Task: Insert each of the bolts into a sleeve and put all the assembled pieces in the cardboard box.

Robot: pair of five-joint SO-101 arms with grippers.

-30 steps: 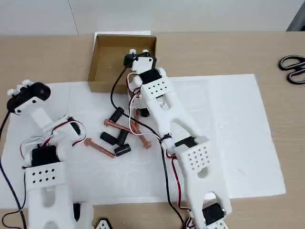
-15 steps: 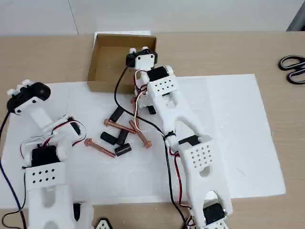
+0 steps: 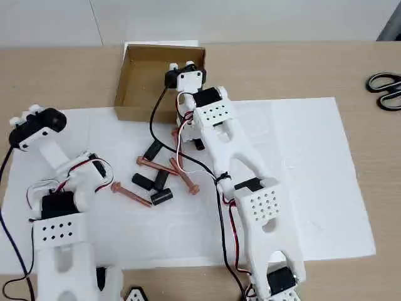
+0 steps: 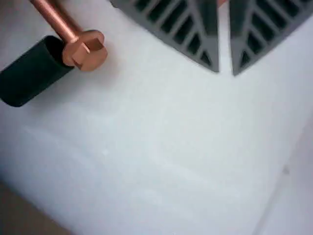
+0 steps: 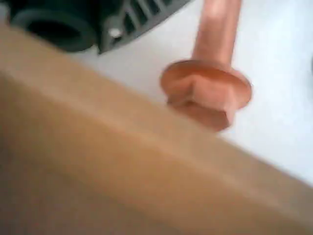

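Observation:
The cardboard box [image 3: 127,78] stands open at the back of the white sheet. My right gripper [image 3: 187,135] hangs over the box's near right corner, shut on a black sleeve. A copper bolt shows beside one finger [image 5: 139,17]. Loose bolts [image 3: 155,165] and black sleeves [image 3: 161,197] lie in a pile in the middle of the sheet. To the left of the pile, my left gripper [image 3: 99,167] is low over the sheet, shut and holding nothing [image 4: 225,68], near a bolt head [image 4: 87,49] and a sleeve [image 4: 29,78].
The white sheet [image 3: 301,163] covers most of the wooden table. Black-handled scissors [image 3: 383,91] lie at the far right edge. The sheet's right half is bare.
The right arm has moved a little at the box, holding the sleeve, and has barely shifted in the last half second. The left arm has kept still.

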